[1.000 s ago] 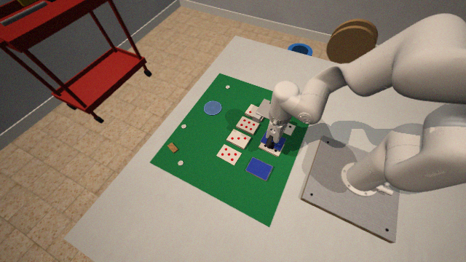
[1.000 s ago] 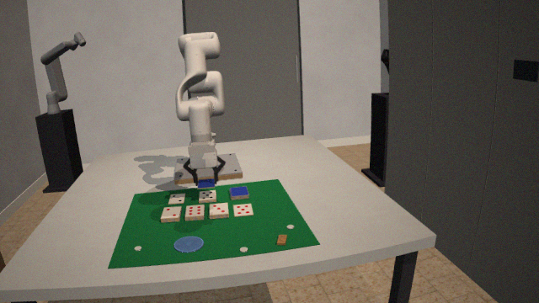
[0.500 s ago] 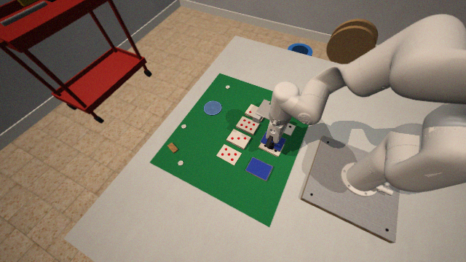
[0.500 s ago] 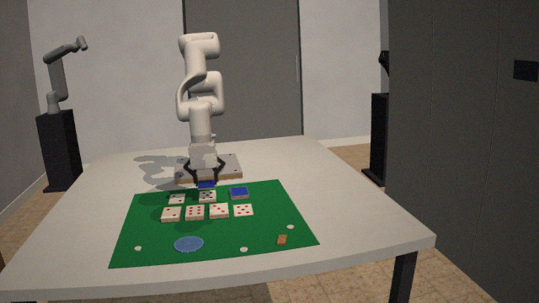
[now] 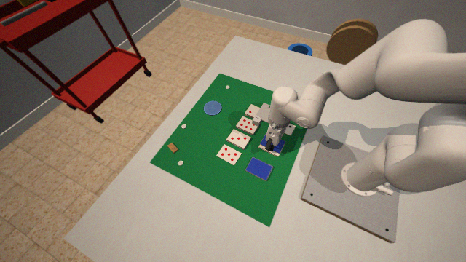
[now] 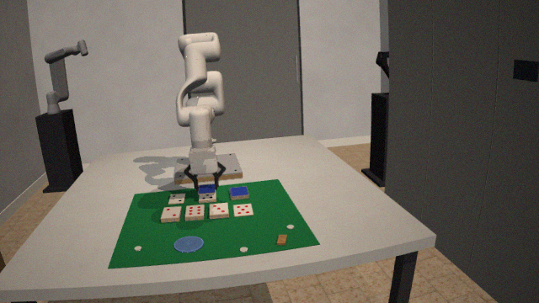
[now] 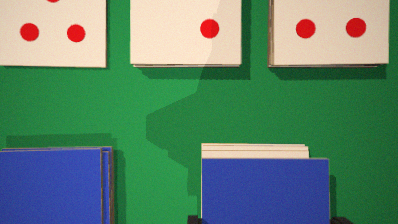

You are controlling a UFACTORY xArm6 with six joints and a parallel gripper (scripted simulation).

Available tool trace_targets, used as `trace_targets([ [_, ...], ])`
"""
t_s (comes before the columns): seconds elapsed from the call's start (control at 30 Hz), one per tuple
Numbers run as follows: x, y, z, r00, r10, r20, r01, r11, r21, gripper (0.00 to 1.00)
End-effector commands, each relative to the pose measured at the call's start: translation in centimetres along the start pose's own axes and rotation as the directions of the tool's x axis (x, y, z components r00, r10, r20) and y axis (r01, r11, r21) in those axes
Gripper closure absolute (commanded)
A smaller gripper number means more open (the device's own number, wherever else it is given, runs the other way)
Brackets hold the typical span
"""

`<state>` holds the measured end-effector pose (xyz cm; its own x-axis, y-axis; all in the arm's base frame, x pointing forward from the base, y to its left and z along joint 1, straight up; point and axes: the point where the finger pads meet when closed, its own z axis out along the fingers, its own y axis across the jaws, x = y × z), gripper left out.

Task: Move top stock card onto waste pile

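We had the blue-backed card [image 5: 278,145] [image 6: 206,188] [image 7: 265,192] pinched by its long sides in the gripper [image 5: 270,145] [image 6: 206,185]; it hung just over the waste pile [image 5: 269,150] [image 6: 207,198] [image 7: 254,151], in the row nearest the arm's base, beside the stock [image 5: 259,169] [image 6: 239,192] [image 7: 50,185]. The relation that mattered was card over pile: its long axis ran across the two rows, as the pile's did; in the wrist view a strip of white showed past its far edge, while its right edge overhung; how much of that was mere height we could not tell. We judged that a small centring, a gentle lowering and an even release remained; letting go high might skew it.

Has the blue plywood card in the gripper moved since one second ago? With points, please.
Yes: exterior view shows the card [image 5: 279,146] [image 6: 206,189] [image 7: 265,190] lower, closer to the white black-pipped waste pile [image 5: 269,151] [image 6: 207,197] [image 7: 255,151].
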<state>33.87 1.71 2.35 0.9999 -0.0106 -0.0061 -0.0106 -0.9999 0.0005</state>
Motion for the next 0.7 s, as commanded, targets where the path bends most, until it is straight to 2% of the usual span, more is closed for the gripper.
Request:
trace_targets([
  [0.0,0.2,0.0,0.6,1.0,0.0,-0.004,0.0,1.0,0.0,0.27],
  [0.67,0.2,0.0,1.7,1.0,0.0,-0.004,0.0,1.0,0.0,0.27],
])
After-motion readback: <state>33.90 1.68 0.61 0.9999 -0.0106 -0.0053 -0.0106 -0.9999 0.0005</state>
